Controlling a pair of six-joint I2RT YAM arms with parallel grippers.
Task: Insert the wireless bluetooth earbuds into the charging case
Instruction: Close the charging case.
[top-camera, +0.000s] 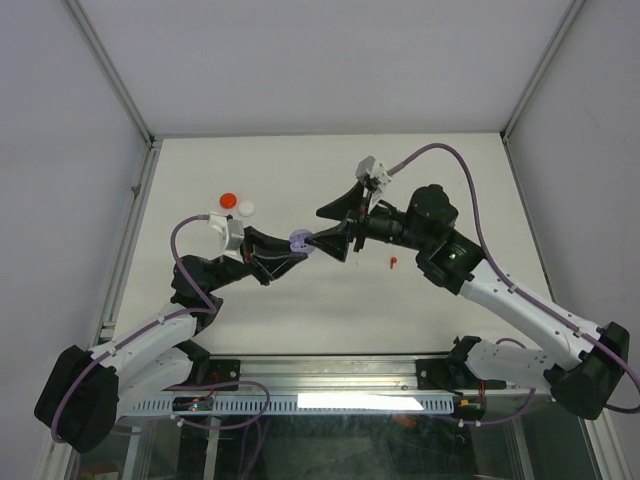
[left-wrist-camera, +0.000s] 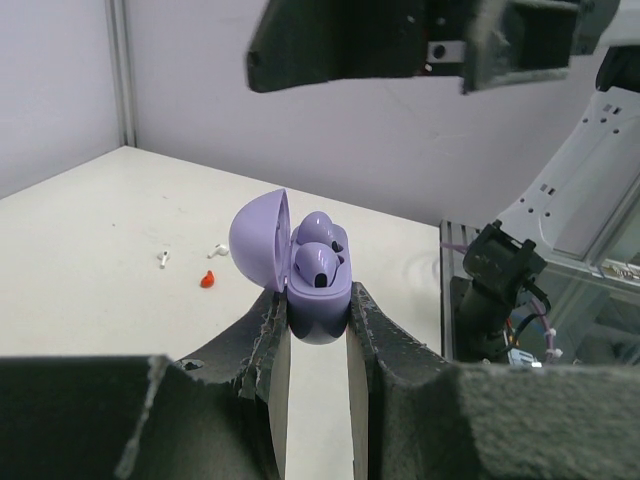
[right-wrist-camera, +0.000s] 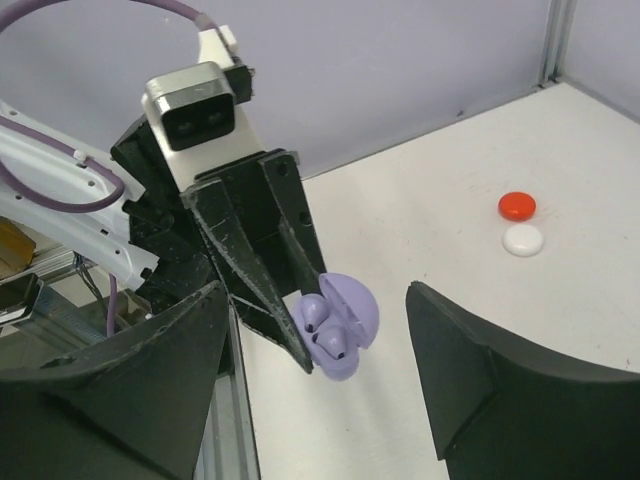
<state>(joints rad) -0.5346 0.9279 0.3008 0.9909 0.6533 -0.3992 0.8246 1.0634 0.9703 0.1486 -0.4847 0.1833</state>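
Left gripper (left-wrist-camera: 316, 305) is pinching the lavender charging case (right-wrist-camera: 340, 318) at its base, fingers pressed against both sides. The lid is standing open. Two lavender earbuds (left-wrist-camera: 318, 265) are sitting in the case's wells. I am seeing the right gripper (right-wrist-camera: 315, 295) hovering right by the open case, fingers spread wide and gripping nothing. A red earbud (left-wrist-camera: 207, 279) and two white earbuds (left-wrist-camera: 162, 259) are lying loose on the table (top-camera: 450, 180), apart from the case. A red disc (right-wrist-camera: 517, 206) and a white disc (right-wrist-camera: 523, 240) are sitting side by side, farther off.
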